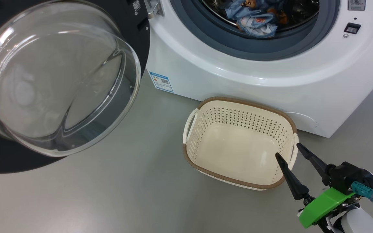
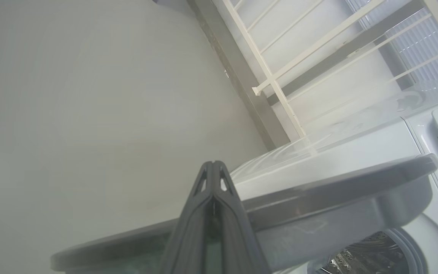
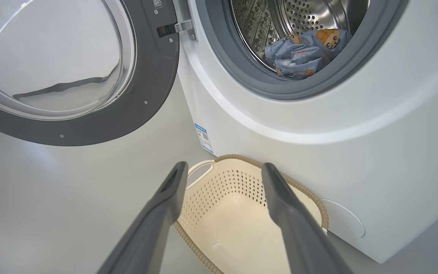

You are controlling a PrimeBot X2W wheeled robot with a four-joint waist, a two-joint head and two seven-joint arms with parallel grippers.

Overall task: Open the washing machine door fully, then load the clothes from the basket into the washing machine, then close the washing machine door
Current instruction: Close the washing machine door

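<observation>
Washing machine door (image 1: pixel 57 81) swung wide at left, glass porthole bulging outward. Clothes (image 1: pixel 257 19) lie in drum of washing machine (image 1: pixel 238 77). Empty basket (image 1: pixel 244 103) sits on grey floor (image 1: pixel 125 194) just beside machine front (blue label (image 1: pixel 161 81) near). Right gripper (image 1: pixel 287 150) spread wide over basket's near corner, holding nothing. Left gripper (image 2: pixel 213 165) pinched shut near door's rim.

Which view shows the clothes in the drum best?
The right wrist view: the clothes lie in full sight in the drum, bear prints clear. The head view cuts them off at its top edge. The left wrist view catches a sliver of drum.
</observation>
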